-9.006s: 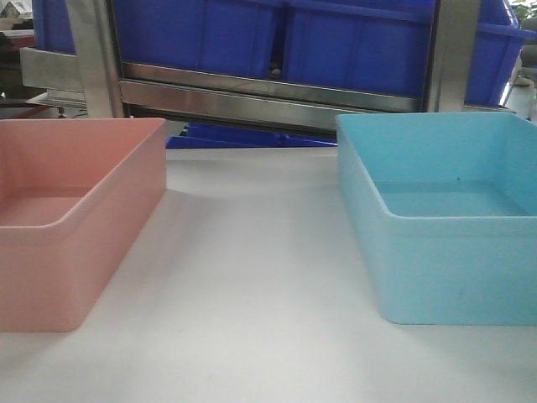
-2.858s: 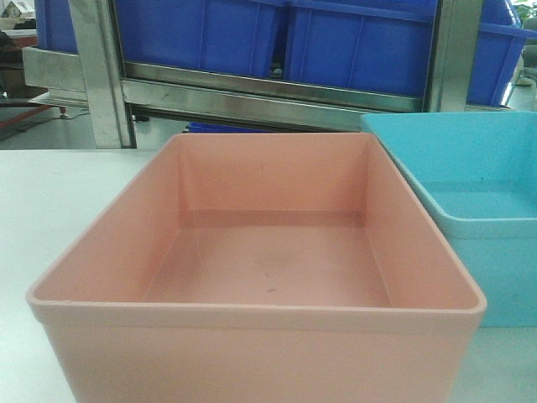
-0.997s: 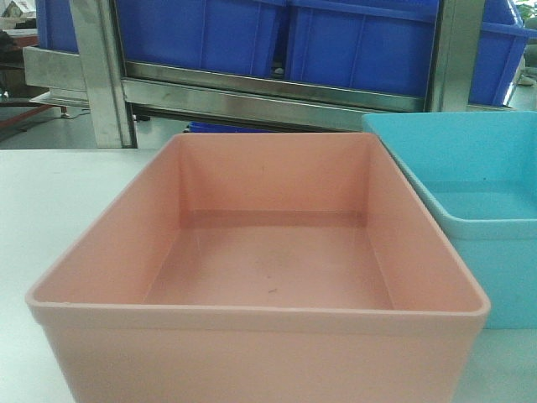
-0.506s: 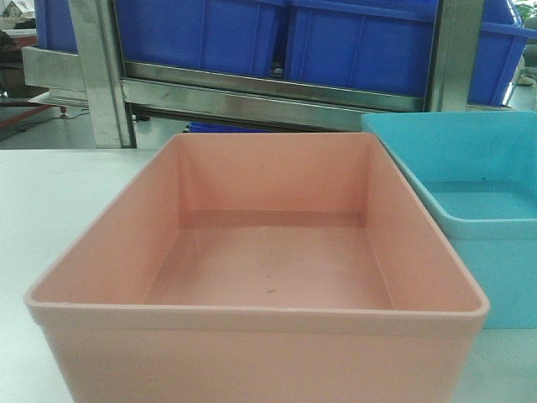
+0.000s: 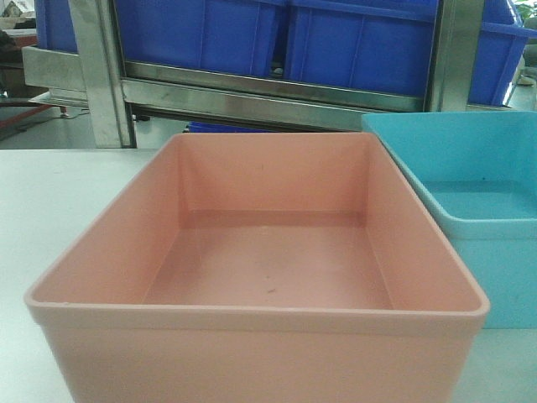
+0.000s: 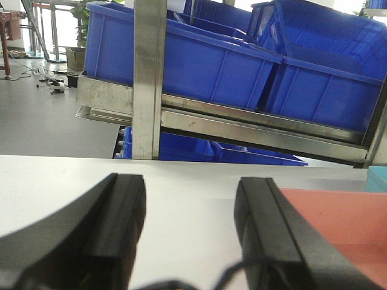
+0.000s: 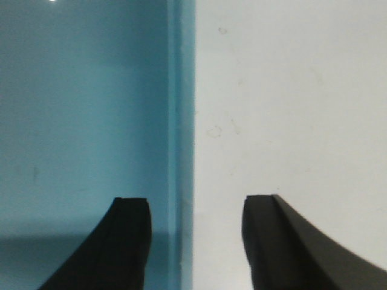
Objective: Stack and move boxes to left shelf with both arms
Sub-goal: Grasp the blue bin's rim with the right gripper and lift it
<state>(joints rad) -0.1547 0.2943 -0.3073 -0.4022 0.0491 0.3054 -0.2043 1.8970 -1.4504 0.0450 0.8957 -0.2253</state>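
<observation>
A salmon-pink smooth plastic tub point(image 5: 252, 361) with rounded corners sits open side up on the white tabletop point(image 5: 59, 193), filling the front view's foreground. Its near rim runs from 9 to 3 o'clock and its side walls run back toward 12. Foreshortening hides which side is the longer. At its 3 o'clock stands the light sky-blue plastic tub point(image 5: 495, 269), set a little farther back and squared the same way. The pink rim overlaps the blue tub's near left corner in this view, so I cannot tell whether they touch. Bare tabletop shows at the pink tub's 9 o'clock and in a strip at 12, up to the stainless-steel rack point(image 5: 268, 92), which carries dark royal-blue ribbed bins point(image 5: 201, 34).

The left pincer point(image 6: 190, 232) is spread wide over bare tabletop and holds nothing. The pink tub's corner lies just off its right finger, at 3 o'clock. The right pincer point(image 7: 195, 241) is also spread, looking down. The blue tub's rim runs from 12 to 6 between its fingers, one over the tub's inside and one over the tabletop, neither pressing the wall.
</observation>
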